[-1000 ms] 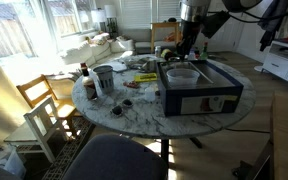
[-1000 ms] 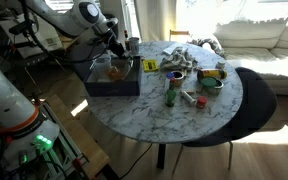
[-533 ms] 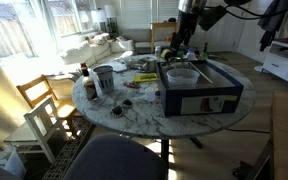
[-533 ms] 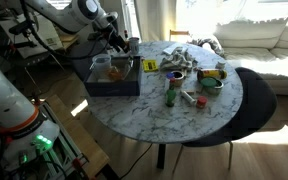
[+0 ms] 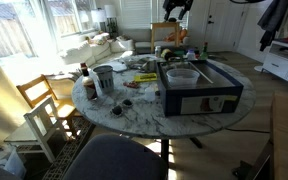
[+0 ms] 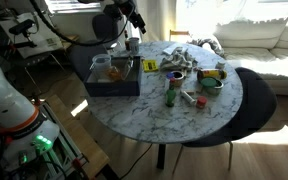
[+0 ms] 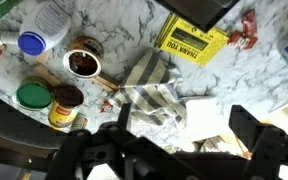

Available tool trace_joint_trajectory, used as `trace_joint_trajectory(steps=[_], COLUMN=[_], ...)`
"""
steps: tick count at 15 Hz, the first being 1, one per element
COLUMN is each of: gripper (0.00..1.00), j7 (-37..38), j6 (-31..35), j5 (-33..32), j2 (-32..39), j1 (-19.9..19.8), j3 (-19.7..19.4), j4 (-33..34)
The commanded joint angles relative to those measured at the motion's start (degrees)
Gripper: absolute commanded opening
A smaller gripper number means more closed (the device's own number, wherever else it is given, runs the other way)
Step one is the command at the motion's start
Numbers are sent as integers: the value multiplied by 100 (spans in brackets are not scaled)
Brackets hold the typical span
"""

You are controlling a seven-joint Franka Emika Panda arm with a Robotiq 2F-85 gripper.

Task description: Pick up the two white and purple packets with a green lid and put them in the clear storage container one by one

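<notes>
My gripper (image 7: pixel 184 125) is open, with nothing between its dark fingers (image 7: pixel 252 128). It hangs high over the table's far side in both exterior views (image 5: pixel 174 8) (image 6: pixel 134 14), well above the clear storage container (image 5: pixel 181 75) (image 6: pixel 110 72). That container sits inside a dark box, and it holds light-coloured things too small to name. In the wrist view a round green lid (image 7: pixel 31 95) lies at the left. I cannot make out a white and purple packet for certain.
A round marble table (image 5: pixel 124 108) carries a striped cloth (image 7: pixel 149 95), a yellow card (image 7: pixel 192 40), a blue-lidded bottle (image 7: pixel 31 43), a brown cup (image 7: pixel 82 64) and cans. Around it stand a wooden chair (image 5: pixel 44 105) and a dark seat (image 6: pixel 254 95).
The gripper has opened and risen from just above the container to the top of both exterior views. Things on the table have not moved.
</notes>
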Motion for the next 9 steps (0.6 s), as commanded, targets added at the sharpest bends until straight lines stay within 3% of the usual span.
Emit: trace_joint_trajectory(steps=[1,2,9], gripper=[100,100,100], j7=[-481,-235,-304], j6=[-784,-399,-473], j5=[1197,661,720], j2=[874,278,389], j1=[-276,-250,-283], j3=[-94,2,30], j4=[1449,664,844])
